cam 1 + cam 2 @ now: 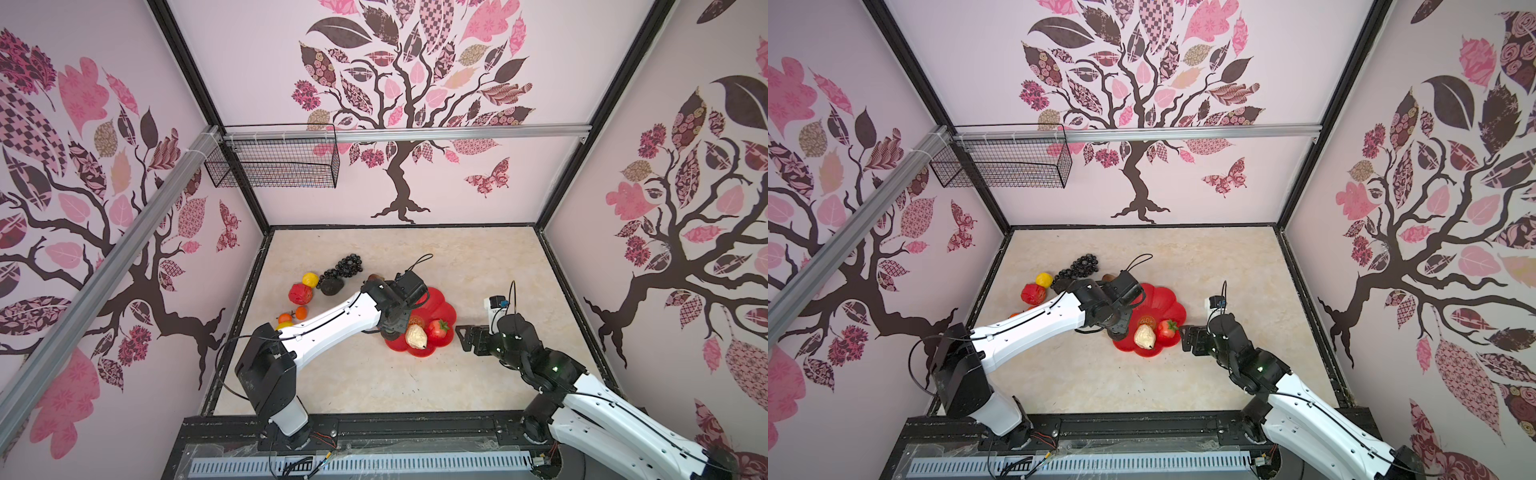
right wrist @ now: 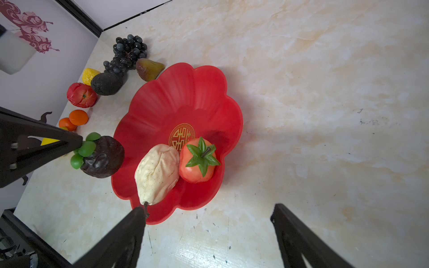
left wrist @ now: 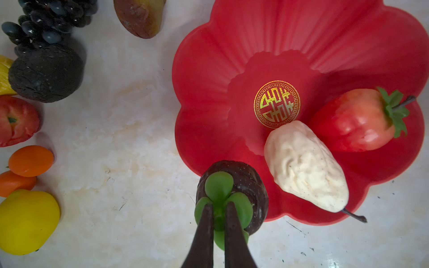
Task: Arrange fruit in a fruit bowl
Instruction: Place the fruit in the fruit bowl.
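top views: glossy red flower-shaped plastic bowl (image 1: 441, 308) mid-table, cream bumpy pear (image 1: 415, 336) and red strawberry (image 1: 436, 329) inside | left wrist: left gripper (image 3: 219, 205) fingers pinch dark brown green-leafed fruit (image 3: 246, 176) at bowl's left rim | right wrist: right gripper (image 2: 207, 207) fingers spread, right of bowl

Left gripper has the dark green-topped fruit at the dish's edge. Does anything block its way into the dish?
Nothing visible does. The left gripper holds the dark fruit at the red dish rim. The pear and strawberry lie to one side, and the floor around the gold emblem is bare.
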Action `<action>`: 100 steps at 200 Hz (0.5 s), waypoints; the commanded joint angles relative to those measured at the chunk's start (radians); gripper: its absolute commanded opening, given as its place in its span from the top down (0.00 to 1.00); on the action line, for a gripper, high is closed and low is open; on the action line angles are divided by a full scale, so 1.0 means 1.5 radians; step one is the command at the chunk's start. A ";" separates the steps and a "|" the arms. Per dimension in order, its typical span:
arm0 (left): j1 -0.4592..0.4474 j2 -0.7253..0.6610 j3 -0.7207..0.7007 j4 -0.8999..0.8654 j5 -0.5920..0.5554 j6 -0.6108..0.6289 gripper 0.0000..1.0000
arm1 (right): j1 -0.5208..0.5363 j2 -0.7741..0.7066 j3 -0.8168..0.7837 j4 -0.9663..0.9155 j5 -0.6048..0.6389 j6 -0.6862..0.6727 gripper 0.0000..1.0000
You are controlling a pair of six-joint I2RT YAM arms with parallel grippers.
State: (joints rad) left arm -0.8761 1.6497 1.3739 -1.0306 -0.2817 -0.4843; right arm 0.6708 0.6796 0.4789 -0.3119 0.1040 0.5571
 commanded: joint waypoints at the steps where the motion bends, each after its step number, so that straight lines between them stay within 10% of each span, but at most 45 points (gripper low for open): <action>1: -0.003 0.014 0.040 0.005 0.013 0.013 1.00 | -0.001 -0.012 -0.010 -0.009 -0.010 0.008 0.11; 100: -0.003 0.081 0.051 0.038 -0.017 0.007 1.00 | -0.001 -0.027 -0.023 -0.012 -0.018 0.012 0.11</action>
State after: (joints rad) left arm -0.8761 1.7477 1.3972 -0.9901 -0.2775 -0.4744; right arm 0.6708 0.6510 0.4427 -0.3176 0.0772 0.5694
